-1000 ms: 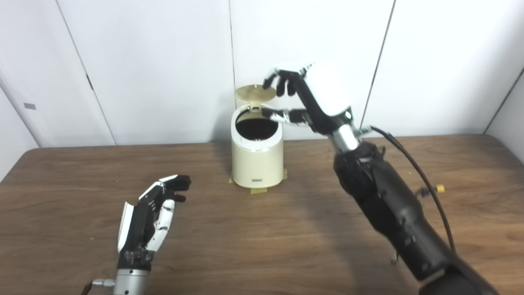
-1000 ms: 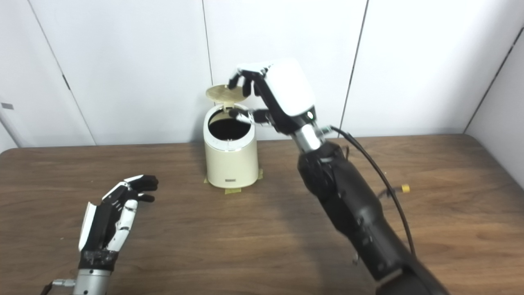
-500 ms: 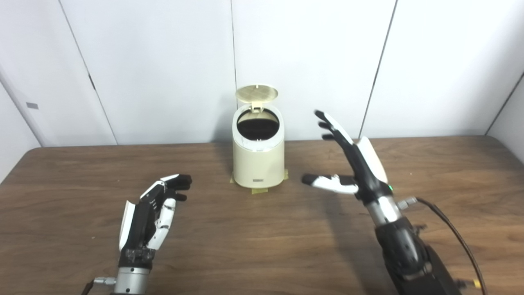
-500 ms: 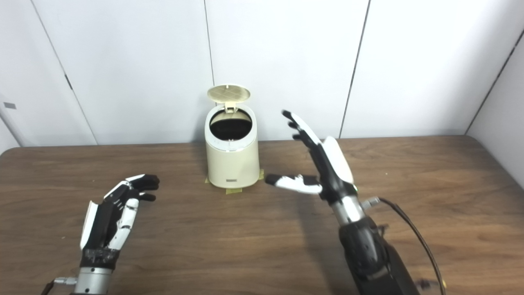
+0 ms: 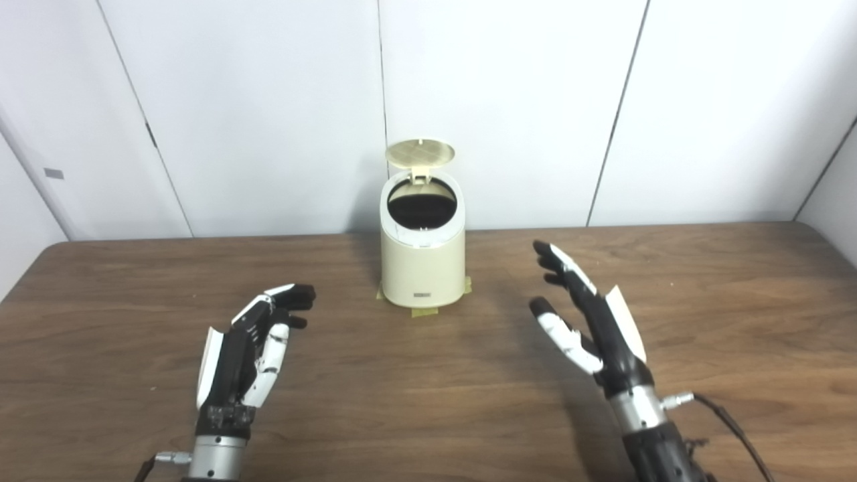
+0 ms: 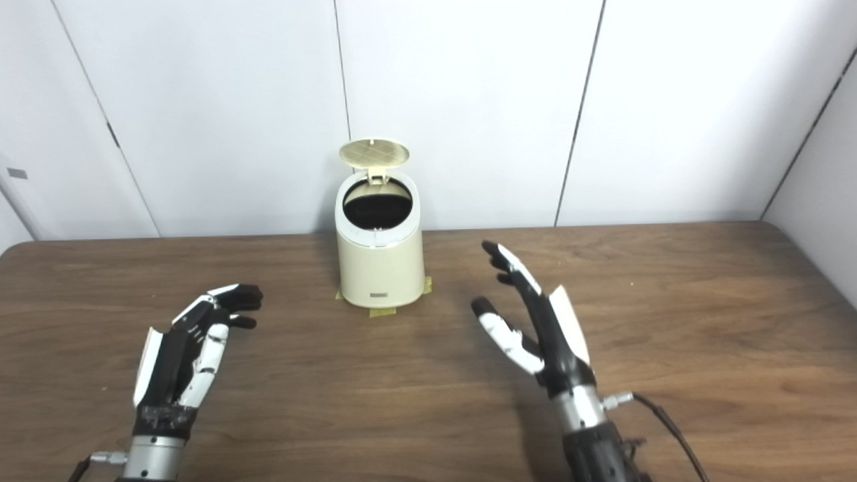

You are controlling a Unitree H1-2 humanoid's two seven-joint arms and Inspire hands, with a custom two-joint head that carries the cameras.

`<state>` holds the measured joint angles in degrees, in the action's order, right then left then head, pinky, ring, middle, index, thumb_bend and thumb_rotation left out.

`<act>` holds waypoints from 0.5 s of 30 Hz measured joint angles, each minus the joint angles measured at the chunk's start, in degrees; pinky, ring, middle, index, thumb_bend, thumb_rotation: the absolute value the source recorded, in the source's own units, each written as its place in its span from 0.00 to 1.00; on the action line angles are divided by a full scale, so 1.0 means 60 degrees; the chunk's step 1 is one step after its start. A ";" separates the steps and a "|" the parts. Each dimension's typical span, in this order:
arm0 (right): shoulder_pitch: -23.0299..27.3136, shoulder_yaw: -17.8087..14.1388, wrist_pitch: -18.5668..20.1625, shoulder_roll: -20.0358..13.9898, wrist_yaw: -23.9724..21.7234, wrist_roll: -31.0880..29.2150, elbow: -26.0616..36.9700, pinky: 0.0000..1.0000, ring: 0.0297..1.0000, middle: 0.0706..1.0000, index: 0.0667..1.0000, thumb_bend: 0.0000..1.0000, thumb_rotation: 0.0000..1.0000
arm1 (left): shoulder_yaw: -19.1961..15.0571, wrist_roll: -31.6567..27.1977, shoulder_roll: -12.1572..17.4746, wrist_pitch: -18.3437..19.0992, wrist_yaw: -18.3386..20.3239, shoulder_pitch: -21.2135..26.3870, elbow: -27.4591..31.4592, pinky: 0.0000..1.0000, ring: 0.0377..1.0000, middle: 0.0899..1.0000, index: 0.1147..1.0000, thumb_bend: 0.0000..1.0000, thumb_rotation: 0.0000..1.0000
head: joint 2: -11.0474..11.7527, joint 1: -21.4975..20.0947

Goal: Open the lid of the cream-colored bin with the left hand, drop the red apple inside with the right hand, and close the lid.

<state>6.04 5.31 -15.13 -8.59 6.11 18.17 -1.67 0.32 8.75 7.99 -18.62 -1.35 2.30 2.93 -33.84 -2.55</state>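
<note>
Cream-colored bin (image 5: 422, 261) upright at far centre of wooden table (image 5: 428, 415), lid (image 5: 420, 152) raised, interior dark, apple not visible; left hand (image 5: 251, 345) near left, right hand (image 5: 589, 321) near right, both empty, left fingers curled, right more open.

The left hand (image 5: 244, 348) and right hand (image 5: 592, 321) are showing black frames under white shells, with black fingertips. Silver metal wrist cuffs are gleaming below them, and a thin black cable (image 5: 733, 425) is trailing from the right wrist.
</note>
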 measured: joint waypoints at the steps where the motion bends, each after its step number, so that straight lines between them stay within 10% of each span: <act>1: 0.0001 -0.0017 0.0022 0.0000 -0.0016 0.0003 -0.0056 0.91 0.92 0.91 0.90 0.21 0.95 | 0.0006 0.0145 -0.0003 0.0052 0.0001 0.0053 0.0000 0.63 0.71 0.71 0.70 0.24 0.78 | 0.0000 0.0015; 15: 0.0051 0.0027 0.0019 -0.0107 -0.0241 0.0453 -0.0058 0.82 0.89 0.89 0.90 0.25 0.89 | 0.0170 0.1532 0.0217 0.2765 0.0371 0.4061 0.0877 0.67 0.78 0.77 0.75 0.48 0.97 | 0.0044 0.0117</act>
<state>6.35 5.47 -15.02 -9.23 4.67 20.89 -2.02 1.34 17.94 9.30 -2.03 0.87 26.66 8.19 -33.57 -1.85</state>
